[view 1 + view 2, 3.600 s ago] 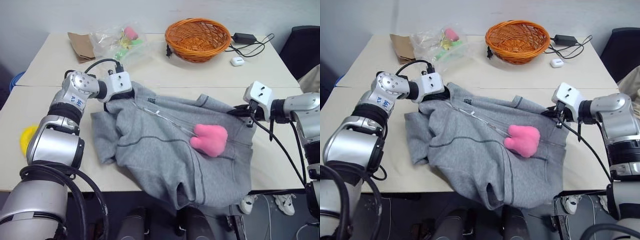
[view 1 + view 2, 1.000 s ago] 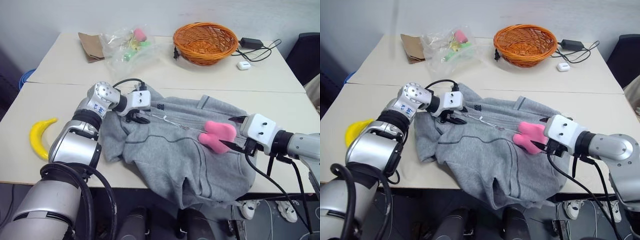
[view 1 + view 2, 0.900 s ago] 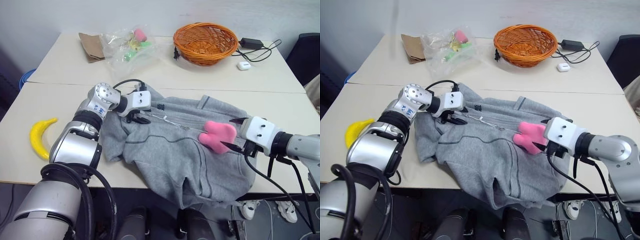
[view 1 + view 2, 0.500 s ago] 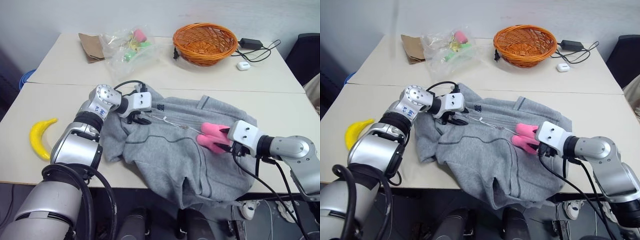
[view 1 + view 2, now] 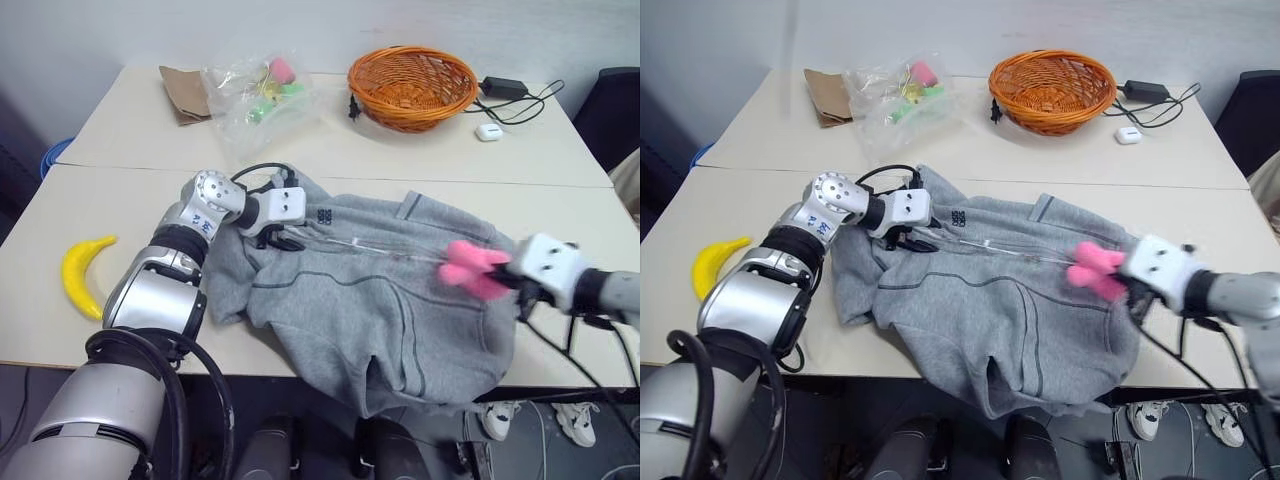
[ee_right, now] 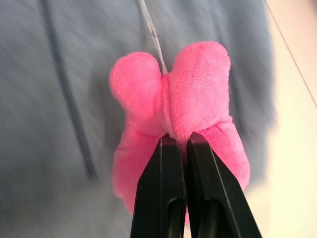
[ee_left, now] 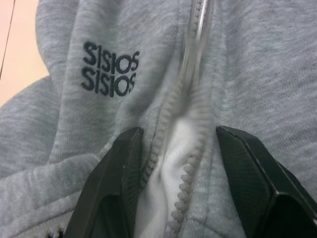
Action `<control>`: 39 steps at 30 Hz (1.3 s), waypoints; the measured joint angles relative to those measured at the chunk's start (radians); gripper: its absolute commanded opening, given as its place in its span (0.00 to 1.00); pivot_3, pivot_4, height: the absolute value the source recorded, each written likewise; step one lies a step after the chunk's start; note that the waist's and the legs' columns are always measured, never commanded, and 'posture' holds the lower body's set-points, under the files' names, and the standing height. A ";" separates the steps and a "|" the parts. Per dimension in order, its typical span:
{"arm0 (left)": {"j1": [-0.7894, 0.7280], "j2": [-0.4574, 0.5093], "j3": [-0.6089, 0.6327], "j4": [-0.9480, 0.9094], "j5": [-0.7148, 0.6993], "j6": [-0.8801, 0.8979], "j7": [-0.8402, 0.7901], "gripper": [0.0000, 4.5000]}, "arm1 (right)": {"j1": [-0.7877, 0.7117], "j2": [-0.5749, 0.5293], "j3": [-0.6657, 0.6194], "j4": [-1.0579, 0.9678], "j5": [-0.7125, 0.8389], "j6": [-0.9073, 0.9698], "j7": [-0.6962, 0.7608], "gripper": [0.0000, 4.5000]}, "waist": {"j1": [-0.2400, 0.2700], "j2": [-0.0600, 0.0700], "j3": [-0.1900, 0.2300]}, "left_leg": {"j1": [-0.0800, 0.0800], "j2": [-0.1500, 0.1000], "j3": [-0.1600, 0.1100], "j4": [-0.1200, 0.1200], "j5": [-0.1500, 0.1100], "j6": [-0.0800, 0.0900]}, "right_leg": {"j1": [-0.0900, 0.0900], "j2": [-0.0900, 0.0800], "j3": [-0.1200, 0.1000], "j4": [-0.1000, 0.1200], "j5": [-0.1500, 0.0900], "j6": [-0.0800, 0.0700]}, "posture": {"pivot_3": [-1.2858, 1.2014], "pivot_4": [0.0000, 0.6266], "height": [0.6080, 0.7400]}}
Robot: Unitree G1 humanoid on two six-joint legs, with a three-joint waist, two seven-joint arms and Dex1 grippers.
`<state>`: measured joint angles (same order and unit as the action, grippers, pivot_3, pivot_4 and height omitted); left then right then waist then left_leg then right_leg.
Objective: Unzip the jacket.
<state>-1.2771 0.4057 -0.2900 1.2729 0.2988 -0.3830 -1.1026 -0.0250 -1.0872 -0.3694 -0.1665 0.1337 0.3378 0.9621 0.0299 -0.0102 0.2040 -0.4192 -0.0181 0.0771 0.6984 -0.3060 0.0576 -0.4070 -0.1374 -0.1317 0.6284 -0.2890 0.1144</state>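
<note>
Your right gripper [image 6: 184,148] pinches the pink toy [image 6: 176,114]. Your left gripper [image 7: 181,148] sits half open around the jacket [image 5: 350,300] zipper [image 7: 185,163].

An orange wicker basket [image 5: 411,82] stands near the table's [image 5: 120,180] far edge — a black charger [image 5: 504,87] and small white case [image 5: 489,131] beside it. Toward the far left corner: a clear plastic bag [image 5: 258,90], a brown paper piece [image 5: 183,83]. A banana [image 5: 80,277] lies by the left edge.

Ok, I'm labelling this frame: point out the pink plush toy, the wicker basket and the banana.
pink plush toy [image 6: 173,104], right wrist view, centre seam.
wicker basket [image 5: 372,91], left eye view, near wall.
banana [image 5: 78,275], left eye view, mid-curve.
</note>
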 measured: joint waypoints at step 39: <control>0.053 0.028 0.123 -0.032 -0.123 0.122 -0.183 0.55 | -0.297 -0.043 -0.071 0.759 0.143 -0.124 0.000 0.01 | -0.043 0.014 -0.007 | 0.018 0.000 0.006 -0.013 -0.001 0.001 | 0.012 -0.004 0.003 -0.006 0.000 0.000 | 0.52 0.24 1.00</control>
<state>-1.2246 0.4335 -0.1673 1.2408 0.1759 -0.2606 -1.2861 -0.3222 -1.1301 -0.4405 0.5923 0.2765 0.2135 0.9622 -0.0130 0.0036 0.1967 -0.4016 -0.0183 0.0831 0.6850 -0.3070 0.0584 -0.3953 -0.1411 -0.1291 0.6220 -0.2894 0.1145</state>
